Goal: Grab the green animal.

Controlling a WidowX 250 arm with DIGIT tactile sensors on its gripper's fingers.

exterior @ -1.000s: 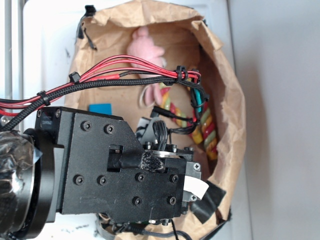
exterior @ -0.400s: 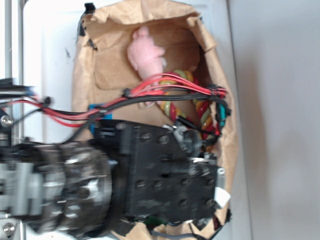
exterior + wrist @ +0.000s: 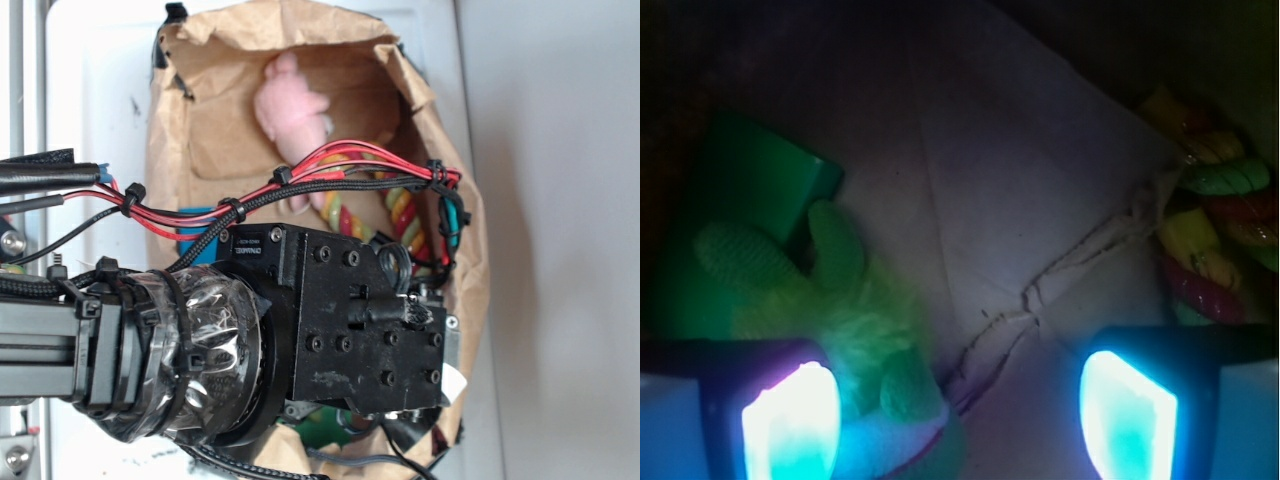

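Brown paper bag [image 3: 460, 250] is lining the scene, and the end effector [image 3: 960, 415] is hanging inside it with its two glowing fingers [image 3: 790, 420] spread wide, gripping nothing. Down on the bag's floor the green animal [image 3: 855, 320] is lying partly under the left finger, touching the dark green block [image 3: 750, 190]. The striped rope toy [image 3: 1215, 220] is sitting against the bag's far wall, the pink plush [image 3: 290, 105] up near its mouth.
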